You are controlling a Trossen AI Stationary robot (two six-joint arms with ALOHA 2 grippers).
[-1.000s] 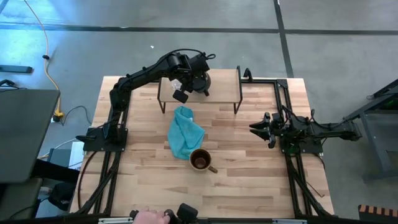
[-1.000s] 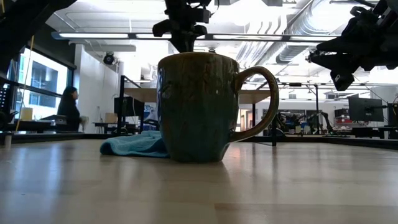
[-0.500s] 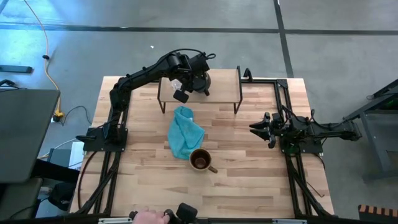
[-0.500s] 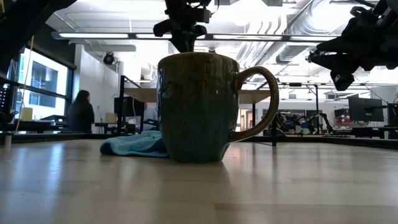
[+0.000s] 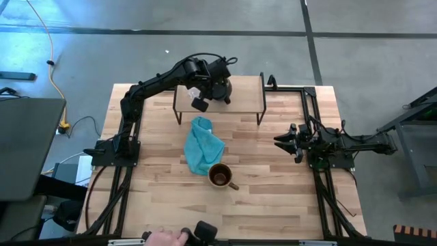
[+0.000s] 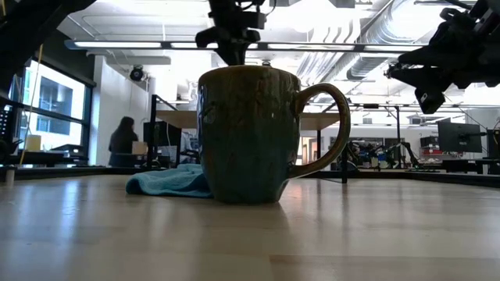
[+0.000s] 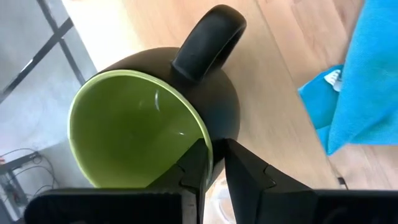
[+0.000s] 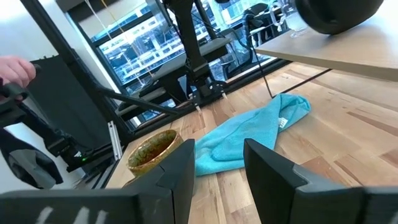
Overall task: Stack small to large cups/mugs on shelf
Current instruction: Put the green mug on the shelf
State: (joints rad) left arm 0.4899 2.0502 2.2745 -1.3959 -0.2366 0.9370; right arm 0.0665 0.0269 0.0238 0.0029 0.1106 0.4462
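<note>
High view first, from the left side across: the left tool (image 5: 217, 87) hangs over the shelf (image 5: 249, 85), its fingers pinched on the rim of the dark mug (image 7: 155, 121), one finger inside the green bowl and one outside, seen plainly in the left wrist view. The mug sits tilted beneath the tool, handle pointing away from it. I judge it a glazed ceramic piece: stiff, fairly heavy for a rim pinch, smooth enough to slip or swing, and liable to chip if set down hard. A wall grip near the handle looks the steadier hold.

Below that tool on the table (image 5: 273, 191) lies the teal cloth (image 5: 203, 145), soft and of no use as a support. Just beyond the cloth stands the olive-tan mug (image 5: 220, 175), upright, handle toward the right arm's side; it looks the heaviest of the set and would best be taken by its rim or handle.

Further right, the right tool (image 5: 282, 140) waits well apart from the shelf, fingers spread with nothing between them.

Hard to make out: whether the dark mug's base touches the shelf board, since the arm covers it from above and the big mug blocks the low view. A clear glass (image 8: 295, 18) shows dimly beside the dark mug in the right wrist view; its rim is cut off.
</note>
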